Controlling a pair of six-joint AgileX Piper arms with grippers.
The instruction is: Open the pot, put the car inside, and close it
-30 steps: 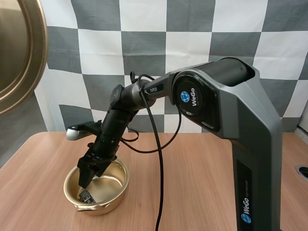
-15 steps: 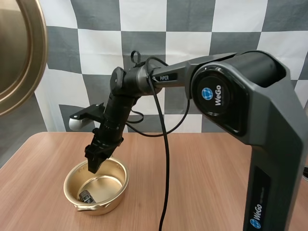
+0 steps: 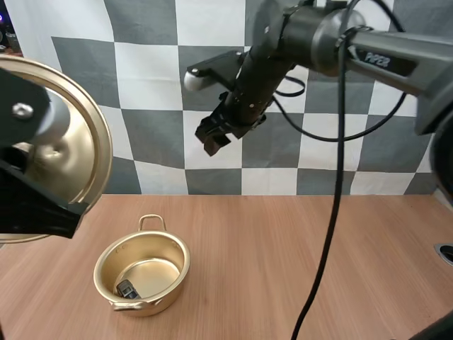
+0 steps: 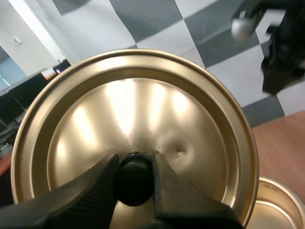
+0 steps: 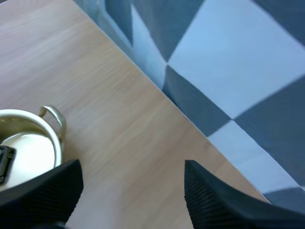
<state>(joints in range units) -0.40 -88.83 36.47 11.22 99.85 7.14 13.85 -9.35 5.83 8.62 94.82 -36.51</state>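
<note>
Gold lid (image 4: 143, 105) upright, knob (image 4: 135, 177) pinched in left jaws; right jaws apart, empty; car (image 3: 127, 289) in pot (image 3: 177, 280).

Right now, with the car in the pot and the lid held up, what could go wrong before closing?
1. The left jaws pinch the lid only by its small black knob, and it hangs tilted; it might swivel or slip.
2. The lid is off to one side of the pot; lowered off-centre, it could catch the rim and shove the pot with the car inside.
</note>
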